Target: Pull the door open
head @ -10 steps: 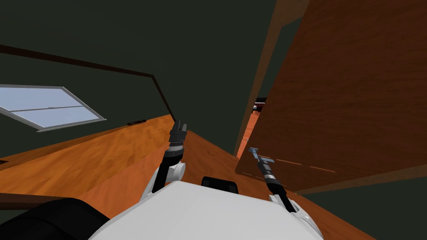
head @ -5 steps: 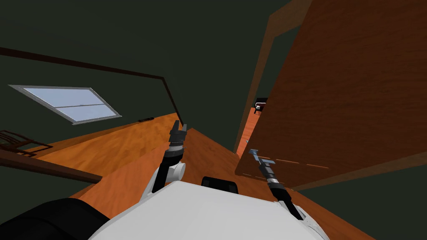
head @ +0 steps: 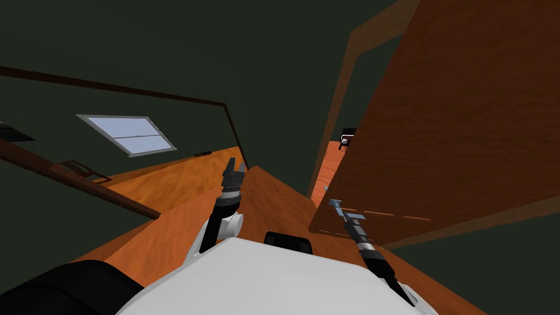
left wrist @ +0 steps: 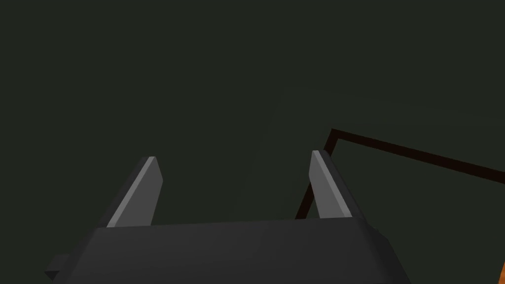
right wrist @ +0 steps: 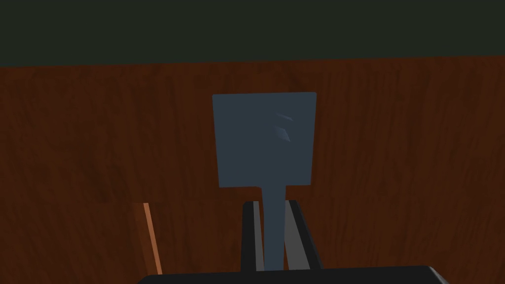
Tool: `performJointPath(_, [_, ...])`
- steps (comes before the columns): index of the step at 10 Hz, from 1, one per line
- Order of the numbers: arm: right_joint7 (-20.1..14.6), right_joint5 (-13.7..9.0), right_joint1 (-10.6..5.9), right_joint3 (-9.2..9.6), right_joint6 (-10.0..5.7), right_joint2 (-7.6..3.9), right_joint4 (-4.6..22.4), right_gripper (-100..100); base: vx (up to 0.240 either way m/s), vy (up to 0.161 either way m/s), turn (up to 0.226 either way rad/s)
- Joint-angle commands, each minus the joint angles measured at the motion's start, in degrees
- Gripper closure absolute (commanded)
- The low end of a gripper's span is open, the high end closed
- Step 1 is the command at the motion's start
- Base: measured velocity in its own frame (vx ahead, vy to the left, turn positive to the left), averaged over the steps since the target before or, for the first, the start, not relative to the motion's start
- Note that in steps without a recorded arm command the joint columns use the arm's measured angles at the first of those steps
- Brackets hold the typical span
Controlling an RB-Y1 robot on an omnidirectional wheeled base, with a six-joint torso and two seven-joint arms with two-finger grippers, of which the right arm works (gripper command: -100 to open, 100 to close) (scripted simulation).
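Slippage is looming as the chief risk. The right gripper (right wrist: 272,204) is clamping its 2 thin grey fingers tight on the narrow blue-grey lever handle (right wrist: 273,193), which is projecting from a square blue-grey plate (right wrist: 264,140) on the dark brown wood-grained door (head: 448,136). That door is standing partly open on my right, its free edge hanging clear of the lighter brown door frame (head: 334,115), with a strip of orange wooden floor (head: 180,186) showing through the gap beyond.

The fingers are gripping only a slim stem, so contact is looking small. If the pull is running straight back instead of following the door's arc, the handle is likely to be twisting between the fingers and sliding out, or loading the wrist sideways. The door's lower edge is also sitting near my right forearm, so a wider swing is risking a knock against the arm.

The left gripper (head: 234,167) is hanging wide open and empty ahead of me, well apart from the door.
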Motion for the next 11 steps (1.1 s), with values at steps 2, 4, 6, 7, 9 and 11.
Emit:
performJointPath(2, [-0.75,0.2,0.43,0.4,-1.1,-0.66,0.39,100,-0.137,-0.038,0.095])
performJointPath(4, [-1.37,0.37,1.8,0.74,-3.34,-1.22,1.01,100,-0.15,-0.066,0.171])
performJointPath(6, [-1.73,0.44,2.78,0.91,-4.95,-1.66,1.39,100,-0.151,-0.07,0.124])
performJointPath(7, [-1.99,0.48,3.47,1.03,-6.1,-1.98,1.65,100,-0.198,-0.115,0.22])
performJointPath(9, [-2.25,0.53,4.16,1.15,-7.23,-2.29,1.91,100,-0.159,-0.056,0.12])
performJointPath(11, [-2.48,0.58,4.78,1.26,-8.25,-2.58,2.15,100,-0.114,-0.034,0.06])
